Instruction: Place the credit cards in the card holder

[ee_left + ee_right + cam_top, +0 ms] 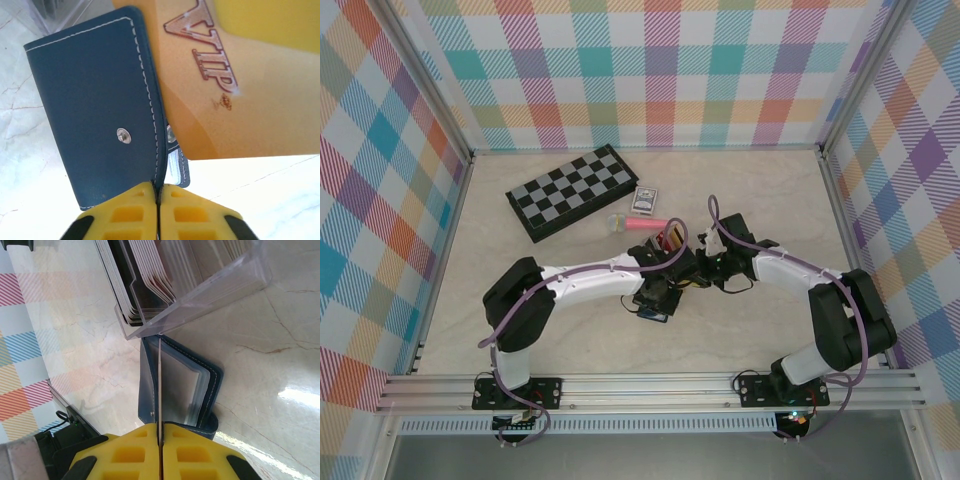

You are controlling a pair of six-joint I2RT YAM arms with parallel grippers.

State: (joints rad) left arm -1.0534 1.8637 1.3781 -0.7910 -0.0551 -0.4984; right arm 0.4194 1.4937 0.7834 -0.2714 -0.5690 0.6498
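Where it gapes, the navy card holder [149, 385] shows clear sleeves [182, 385].

The card holder [207, 382] lies just before the box [215, 285].

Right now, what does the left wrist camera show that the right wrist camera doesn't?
The left wrist view adds the card holder from outside: its navy cover and snap stud, a yellow VIP card past its stitched edge, and the left gripper shut on that edge. The right wrist view adds the stacked cards in the clear box, the holder's clear inner sleeves, the checked wall, and the right gripper shut on a thin sheet; whether it is a card or a sleeve I cannot tell. Shared: the card holder on the pale table.
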